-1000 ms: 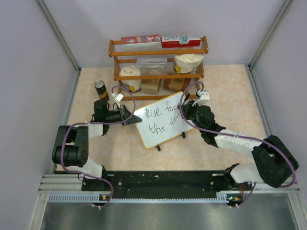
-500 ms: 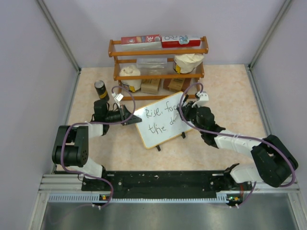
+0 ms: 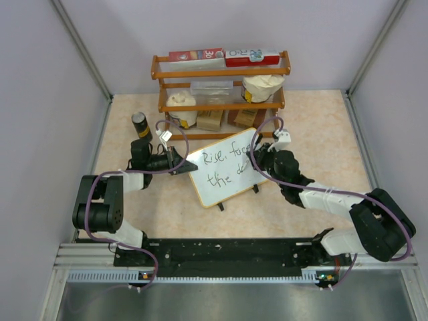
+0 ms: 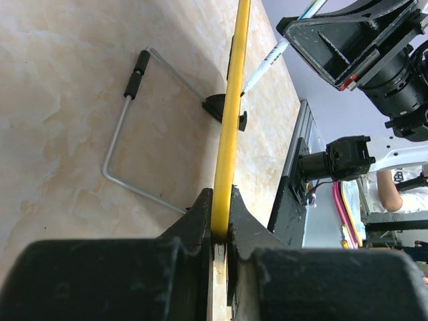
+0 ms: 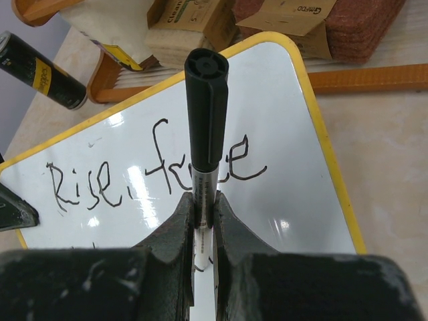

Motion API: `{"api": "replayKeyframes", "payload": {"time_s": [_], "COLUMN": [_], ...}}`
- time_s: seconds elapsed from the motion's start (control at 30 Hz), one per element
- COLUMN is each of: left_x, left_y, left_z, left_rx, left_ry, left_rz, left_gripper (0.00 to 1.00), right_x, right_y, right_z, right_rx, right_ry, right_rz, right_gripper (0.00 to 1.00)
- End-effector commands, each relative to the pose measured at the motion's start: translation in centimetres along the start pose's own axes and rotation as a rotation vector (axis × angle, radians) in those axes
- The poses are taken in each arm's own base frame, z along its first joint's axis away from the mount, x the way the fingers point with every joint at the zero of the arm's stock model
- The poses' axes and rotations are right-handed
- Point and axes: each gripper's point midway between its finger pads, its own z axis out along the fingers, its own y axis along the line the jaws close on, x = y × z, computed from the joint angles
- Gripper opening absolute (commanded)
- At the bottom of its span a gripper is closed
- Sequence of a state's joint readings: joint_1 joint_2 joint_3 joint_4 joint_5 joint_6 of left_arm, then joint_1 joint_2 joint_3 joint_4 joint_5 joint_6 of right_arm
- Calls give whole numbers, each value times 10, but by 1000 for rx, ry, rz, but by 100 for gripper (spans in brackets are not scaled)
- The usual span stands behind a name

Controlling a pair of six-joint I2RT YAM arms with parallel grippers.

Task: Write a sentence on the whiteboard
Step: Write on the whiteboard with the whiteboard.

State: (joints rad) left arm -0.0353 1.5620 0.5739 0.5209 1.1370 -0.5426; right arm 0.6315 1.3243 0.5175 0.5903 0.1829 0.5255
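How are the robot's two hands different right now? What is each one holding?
The left gripper pinches the yellow edge of the whiteboard; the right gripper pinches a black marker. The left gripper sits at the board's left side, while the right gripper is in front of the written face, by the sentence. Same: both are shut tight and have black fingers.

One whiteboard [image 3: 227, 190], perhaps two boxes [image 3: 196, 55]

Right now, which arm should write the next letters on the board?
Right. The right tool is shut on the marker, over the sentence on the whiteboard; the left tool clamps the board's edge.
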Motion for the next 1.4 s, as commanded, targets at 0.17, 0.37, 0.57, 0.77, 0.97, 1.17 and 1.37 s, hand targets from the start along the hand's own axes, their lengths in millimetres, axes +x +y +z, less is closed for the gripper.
{"api": "replayKeyframes", "payload": {"time_s": [0.17, 0.37, 0.57, 0.77, 0.97, 1.17, 1.37], "left_x": [12, 12, 12, 12, 12, 12, 12], "left_y": [51, 52, 52, 51, 51, 51, 52], "left_z": [-7, -7, -7, -7, -7, -7, -7], "left_rx": [-208, -208, -209, -208, -207, -206, -208], "left_ry": [-36, -35, -37, -36, -37, -36, -35], "left_rz": [-40, -41, -40, -40, -39, -40, -41], "left_gripper": [0, 0, 0, 0, 0, 0, 0], "right_x": [-9, -20, -30, -37, -34, -16, -1], "right_y": [-12, -7, -2, 0, 1, -8, -18], "right_z": [0, 4, 8, 9, 10, 6, 2], "right_rx": [59, 50, 46, 41, 34, 47, 69], "right_ry": [-28, -47, -65, -81, -68, -26, 3], "right_rz": [-14, -15, -16, -15, -12, -20, -18], "right_gripper": [0, 0, 0, 0, 0, 0, 0]}}
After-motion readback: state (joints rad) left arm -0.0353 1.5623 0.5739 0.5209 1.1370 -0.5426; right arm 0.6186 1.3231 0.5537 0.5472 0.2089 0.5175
